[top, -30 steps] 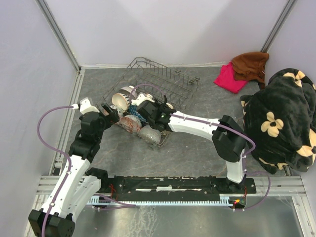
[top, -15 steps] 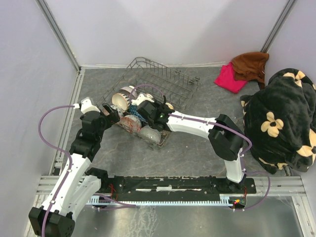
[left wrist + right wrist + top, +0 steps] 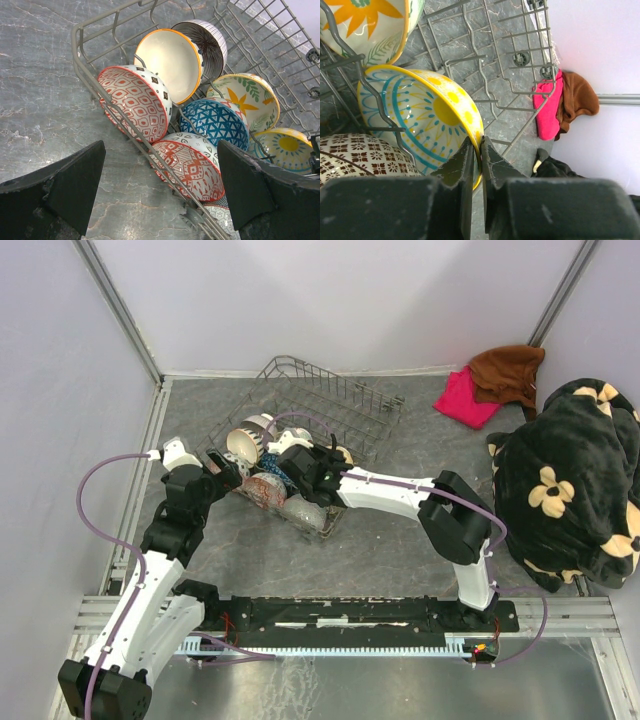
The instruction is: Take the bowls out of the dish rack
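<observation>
Over the last second the right pincer (image 3: 476, 155) has pushed a little deeper into the dish rack (image 3: 340, 400) and drawn its jaws together. It now grasps the yellow bowl (image 3: 420, 120) by the rim, one finger inside the lip and one outside. We judge that the first grip of this unloading step is made, though nothing has been lifted: the bowl leans among the prongs directly ahead of the pincer, with a sunflower-patterned bowl just beyond it and a brown-checked one close at its near side.

The right arm runs from its base up to a bent elbow, then stretches its forearm across the counter (image 3: 400, 560) into the rack, with the wrist tipped down onto the bowl.

The left pincer (image 3: 160, 165) hangs released, with jaws wide apart and nothing between them. It sits just outside the rack's wall, and the other bowls (image 3: 215, 120) are stacked on edge directly in front of it.
</observation>
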`<action>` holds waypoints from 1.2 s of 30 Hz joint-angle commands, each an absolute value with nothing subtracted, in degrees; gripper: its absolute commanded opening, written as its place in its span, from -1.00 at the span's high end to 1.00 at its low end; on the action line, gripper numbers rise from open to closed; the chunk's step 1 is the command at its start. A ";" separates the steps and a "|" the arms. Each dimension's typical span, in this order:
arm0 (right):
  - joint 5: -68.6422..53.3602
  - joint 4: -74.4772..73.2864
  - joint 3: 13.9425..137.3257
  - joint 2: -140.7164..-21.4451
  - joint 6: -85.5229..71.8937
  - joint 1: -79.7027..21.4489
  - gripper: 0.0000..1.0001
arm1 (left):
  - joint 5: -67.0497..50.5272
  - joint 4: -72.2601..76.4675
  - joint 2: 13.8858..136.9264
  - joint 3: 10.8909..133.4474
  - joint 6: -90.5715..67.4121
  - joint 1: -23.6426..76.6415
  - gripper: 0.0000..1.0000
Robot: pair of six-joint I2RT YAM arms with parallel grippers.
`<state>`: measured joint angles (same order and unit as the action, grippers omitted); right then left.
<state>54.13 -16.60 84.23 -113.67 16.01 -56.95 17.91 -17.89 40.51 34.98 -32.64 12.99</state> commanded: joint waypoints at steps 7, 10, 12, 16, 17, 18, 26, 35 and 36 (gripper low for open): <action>55.80 -12.49 82.79 -112.48 16.26 -56.72 0.98 | 18.62 -16.17 39.77 35.01 -32.68 13.19 -0.99; 55.81 -12.16 82.01 -110.75 16.17 -56.71 0.98 | 18.55 -16.23 39.71 34.98 -32.76 13.19 -0.99; 55.59 -11.96 81.47 -109.45 16.30 -56.75 0.98 | 18.70 -16.18 39.48 34.99 -32.78 13.23 -0.99; 55.61 -12.10 80.33 -106.97 17.04 -56.82 0.98 | 19.06 -16.39 39.34 35.11 -32.78 13.19 -0.99; 55.66 -12.14 79.99 -106.33 17.18 -56.85 0.98 | 19.09 -16.43 39.35 35.15 -32.79 13.19 -0.99; 55.72 -12.15 79.52 -105.65 17.18 -56.84 0.98 | 19.07 -16.43 39.35 35.22 -32.78 13.18 -0.98; 56.40 -11.56 77.79 -100.68 16.50 -56.88 0.98 | 19.07 -16.57 39.15 35.49 -33.13 13.18 -0.99; 58.42 -11.06 80.16 -96.51 17.23 -56.63 0.98 | 18.98 -16.70 40.17 37.64 -33.07 13.20 -0.99; 58.39 -11.10 80.90 -96.10 17.25 -56.22 0.98 | 18.91 -16.70 40.47 38.03 -33.05 13.19 -0.99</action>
